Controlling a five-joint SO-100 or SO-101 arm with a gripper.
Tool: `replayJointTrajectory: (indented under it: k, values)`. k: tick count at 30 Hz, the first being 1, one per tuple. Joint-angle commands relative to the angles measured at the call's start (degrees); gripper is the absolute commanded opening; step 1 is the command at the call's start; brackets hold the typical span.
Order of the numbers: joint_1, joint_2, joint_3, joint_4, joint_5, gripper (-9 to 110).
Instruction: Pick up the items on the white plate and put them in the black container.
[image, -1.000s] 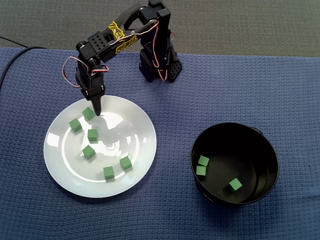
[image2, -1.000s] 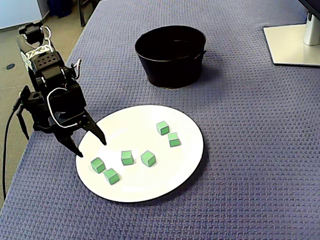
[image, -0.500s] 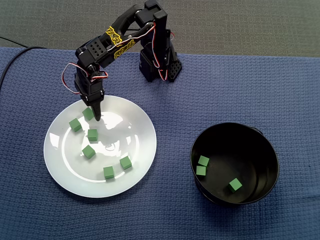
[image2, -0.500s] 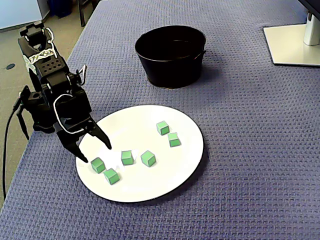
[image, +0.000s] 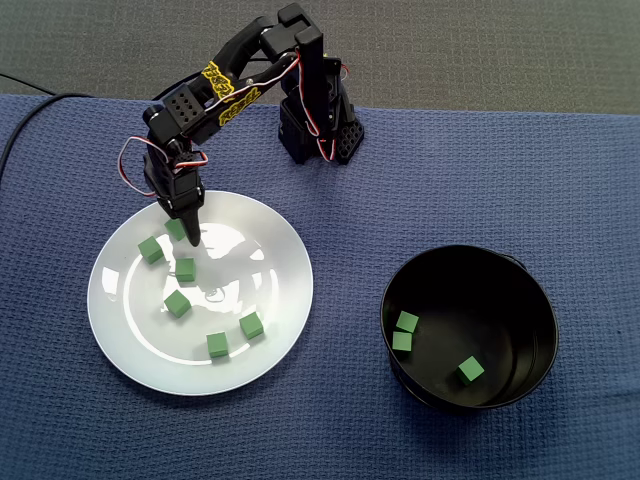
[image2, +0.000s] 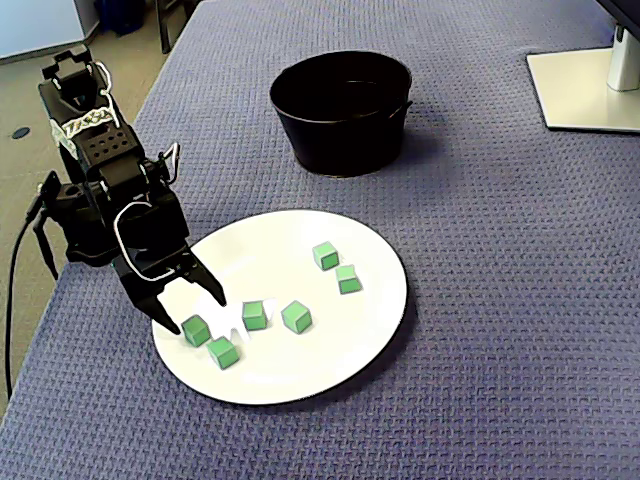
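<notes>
Three green cubes (image: 470, 370) are in the black container (image: 480, 305), six are left on the white plate (image: 270, 270), and the gripper (image2: 195, 313) is low at the plate's edge with jaws spread wide around the edge cube (image2: 196, 331), not gripping; roughly a third done.

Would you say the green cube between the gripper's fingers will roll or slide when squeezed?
The green cube has flat faces, so rolling seems unlikely. Small and probably light, it may skid on the glossy white plate if the gripper closes off-centre.
</notes>
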Motion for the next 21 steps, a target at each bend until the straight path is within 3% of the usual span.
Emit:
replayJointTrajectory:
  k: [1, 11, 16, 21]
  values:
    - [0.26, -0.35, -3.16, -1.85, -0.97, 24]
    - [1.23, -3.34, -2.64, -4.13, -2.72, 16]
    - [1.23, -3.52, -2.55, -4.75, -2.72, 0]
    - [1.23, -3.16, -1.41, -5.36, -2.81, 0]
